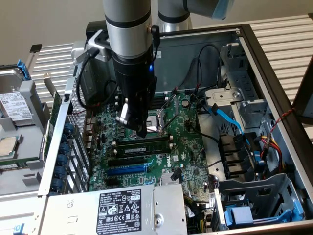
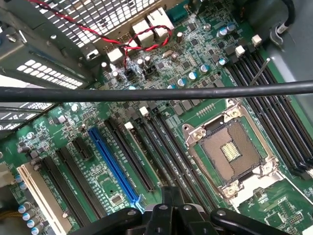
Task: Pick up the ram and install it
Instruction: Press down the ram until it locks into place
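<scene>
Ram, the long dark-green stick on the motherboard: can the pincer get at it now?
Probably yes: the shut pincer hangs just above the long dark-green ram stick, nothing between them.

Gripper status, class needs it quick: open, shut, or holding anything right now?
Gripper: shut, nothing visibly held; it hangs over the motherboard near the CPU socket. The ram sits in a slot just below it.

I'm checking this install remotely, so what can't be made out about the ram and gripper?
- Exterior view: whether the ram is fully seated; too small to tell.
- Exterior view: whether the shut gripper touches the ram; its own body hides the contact.
- Wrist view: a black cable hides a strip of the motherboard.
</scene>
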